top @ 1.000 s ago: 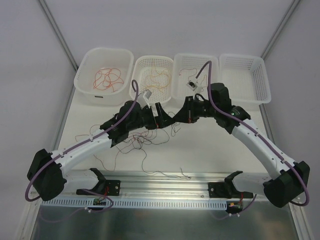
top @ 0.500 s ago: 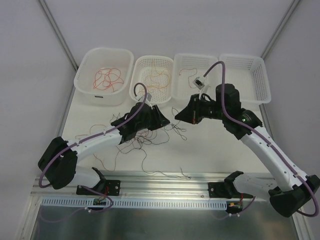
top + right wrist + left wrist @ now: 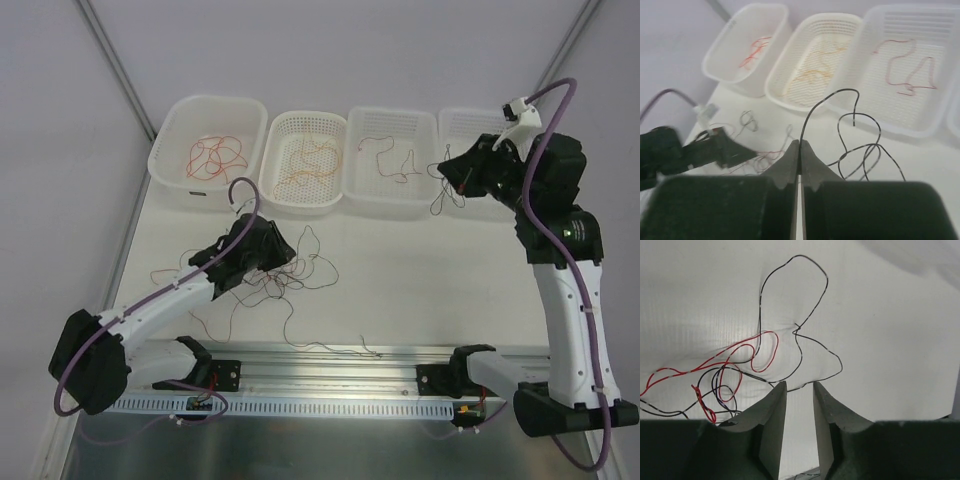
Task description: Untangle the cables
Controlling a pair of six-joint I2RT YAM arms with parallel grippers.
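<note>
On the table (image 3: 430,285), a loose tangle of thin red-and-black cables (image 3: 287,279)

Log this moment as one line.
left gripper: jaws narrowly apart at tangle | right gripper: shut on black cable, held up beside far-right basket

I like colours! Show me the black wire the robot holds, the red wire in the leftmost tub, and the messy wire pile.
black wire (image 3: 809,116): right wrist view, on its rising curve.
red wire (image 3: 215,157): top view, middle of its squiggle.
wire pile (image 3: 290,280): top view, middle of the tangle.
</note>
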